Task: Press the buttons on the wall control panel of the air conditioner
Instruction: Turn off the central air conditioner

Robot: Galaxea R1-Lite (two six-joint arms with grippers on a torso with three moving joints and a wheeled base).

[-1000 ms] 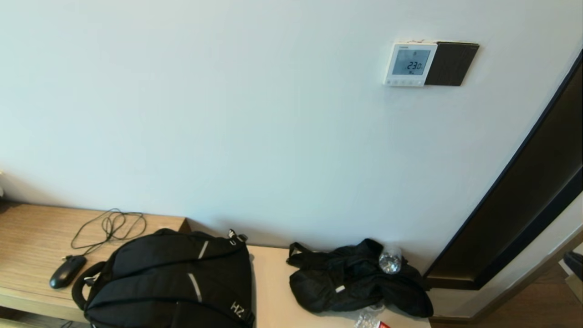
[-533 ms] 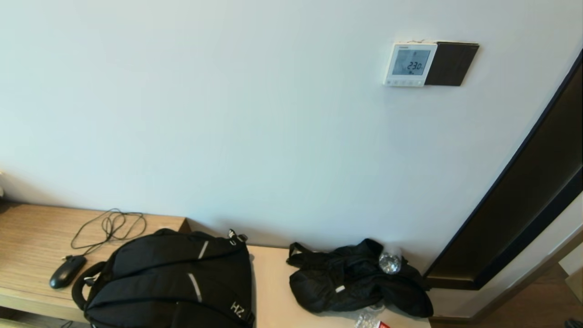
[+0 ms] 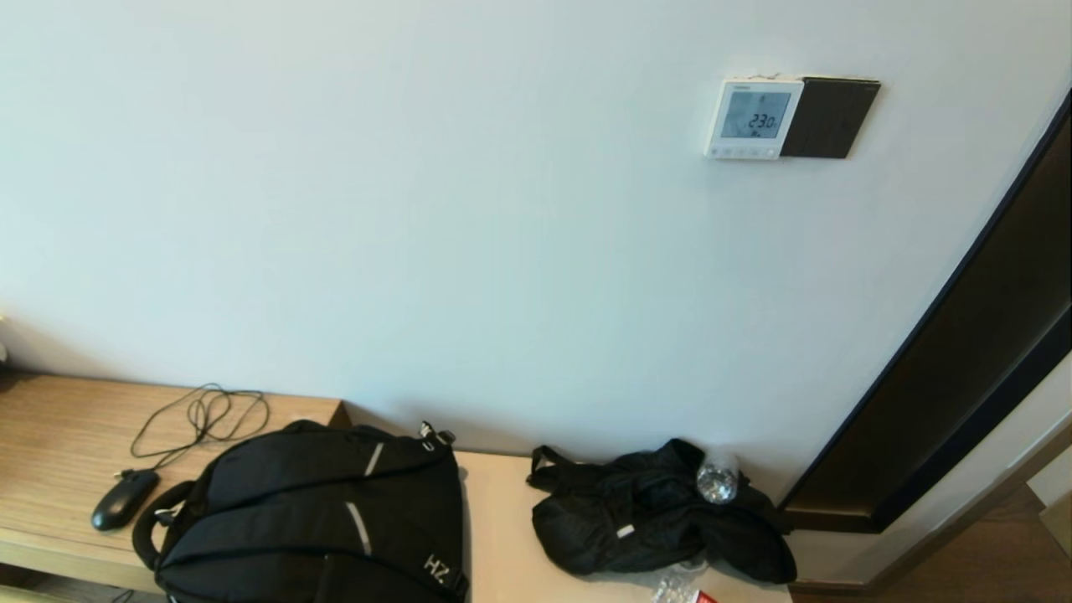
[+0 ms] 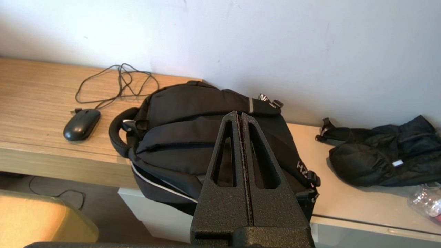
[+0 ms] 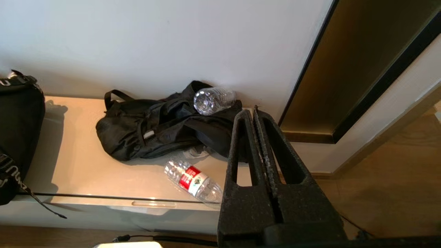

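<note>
The white wall control panel (image 3: 754, 118) hangs high on the wall at the right, its grey screen reading 23.0. The row of small buttons (image 3: 742, 152) runs along its lower edge. Neither gripper shows in the head view. My left gripper (image 4: 240, 115) is shut and empty, held low above the black backpack (image 4: 203, 134). My right gripper (image 5: 252, 113) is shut and empty, low beside the desk's right end, far below the panel.
A black square plate (image 3: 829, 118) sits right of the panel. On the desk (image 3: 59, 444) lie a mouse (image 3: 123, 498) with cable, the backpack (image 3: 318, 519), a black bag (image 3: 653, 511) and two plastic bottles (image 5: 193, 181). A dark door frame (image 3: 963, 368) stands at the right.
A dark object at the head view's right edge dropped lower and then left the view. The panel and the desk items have not moved.
</note>
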